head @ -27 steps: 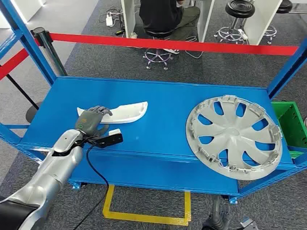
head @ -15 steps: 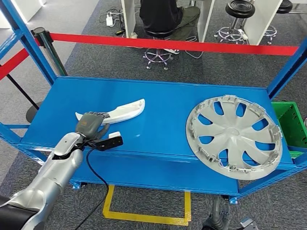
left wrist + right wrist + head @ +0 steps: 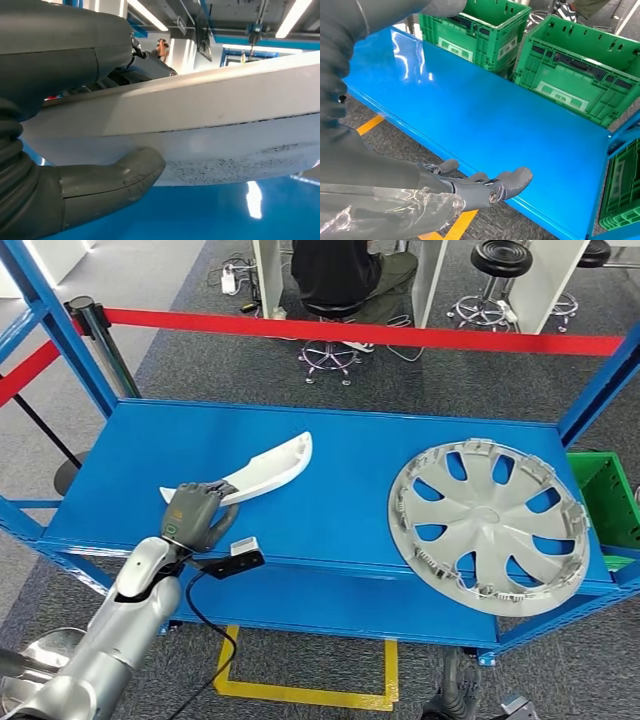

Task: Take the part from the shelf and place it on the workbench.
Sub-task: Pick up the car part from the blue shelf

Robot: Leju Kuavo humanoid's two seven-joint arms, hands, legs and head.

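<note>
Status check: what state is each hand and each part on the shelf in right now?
left hand: grips the near end of the white trim part
white trim part: held, far end tilted up off the blue shelf
right hand: holds nothing, fingers apart
hubcap: flat on the shelf, untouched

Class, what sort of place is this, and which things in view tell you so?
Probably a workshop or robot test area for car parts: a blue steel shelf holds a wheel cover, green crates stand nearby, and a red barrier tape fences it off.
</note>
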